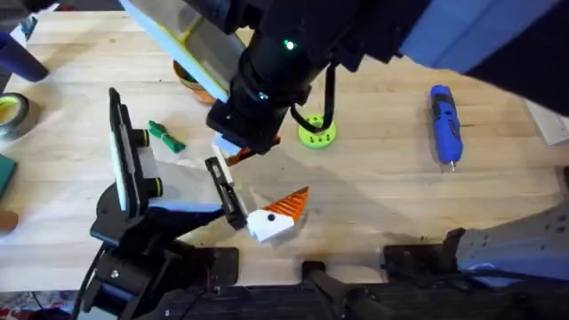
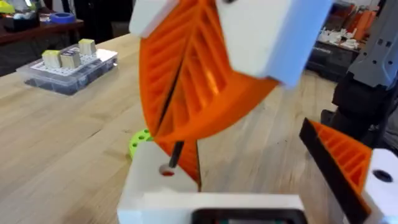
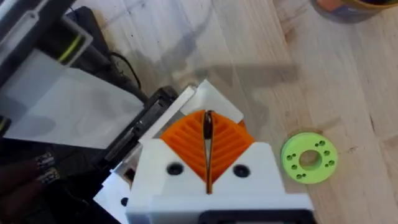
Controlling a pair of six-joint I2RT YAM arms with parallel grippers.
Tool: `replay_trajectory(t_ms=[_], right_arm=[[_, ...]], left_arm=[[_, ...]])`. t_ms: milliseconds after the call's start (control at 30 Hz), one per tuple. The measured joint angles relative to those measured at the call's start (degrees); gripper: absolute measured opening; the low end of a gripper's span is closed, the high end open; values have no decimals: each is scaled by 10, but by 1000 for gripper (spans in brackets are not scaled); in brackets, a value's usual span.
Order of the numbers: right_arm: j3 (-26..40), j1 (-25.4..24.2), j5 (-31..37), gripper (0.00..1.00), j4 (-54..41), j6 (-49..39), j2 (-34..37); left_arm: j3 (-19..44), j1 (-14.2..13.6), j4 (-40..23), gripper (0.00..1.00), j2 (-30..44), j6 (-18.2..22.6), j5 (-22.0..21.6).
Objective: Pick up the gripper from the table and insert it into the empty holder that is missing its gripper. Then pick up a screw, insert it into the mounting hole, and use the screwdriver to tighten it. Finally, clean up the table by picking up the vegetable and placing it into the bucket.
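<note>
Right gripper (image 3: pixel 208 124): jaws closed, orange pads pressed together and pointing down, pinching what appears to be a screw (image 2: pixel 176 154), a thin dark shank projecting below the tips. Directly beneath the jaws sits the gripper (image 2: pixel 158 190), its white block against the far end of the holder (image 1: pixel 224 194). The mounting hole (image 2: pixel 166 169) in the block faces upward, just under the shank. Judgement: the gripper is already seated, and the jaws hang above it so the screw can drop straight into the hole. The screw's long axis is close to vertical, tip down, near the hole but not visibly entered. The gripper's orange tip looks to point away from the fixture's white body (image 1: pixel 178 187), roughly parallel to the fixed finger piece (image 1: pixel 283 213) at the bar's other end. The arm hides most of it, so this is tentative. The screwdriver (image 1: pixel 444 124) lies well apart from the jaws, untouched, its silver tip toward the arm bases. The vegetable (image 1: pixel 164 135) lies on the table (image 1: pixel 382 196) on the jaws' other side, and the bucket (image 3: pixel 348 6) is beyond them. A green disc (image 1: pixel 316 133) is near the jaws. State of the left arm's jaws: cannot tell.
</note>
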Motion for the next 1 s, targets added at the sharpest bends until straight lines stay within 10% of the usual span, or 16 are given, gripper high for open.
replay_trajectory(t_ms=[1000], right_arm=[[0, 0, 5, 12, -2, -17, 13]], left_arm=[[0, 0, 0, 992, 0, 0, 0]])
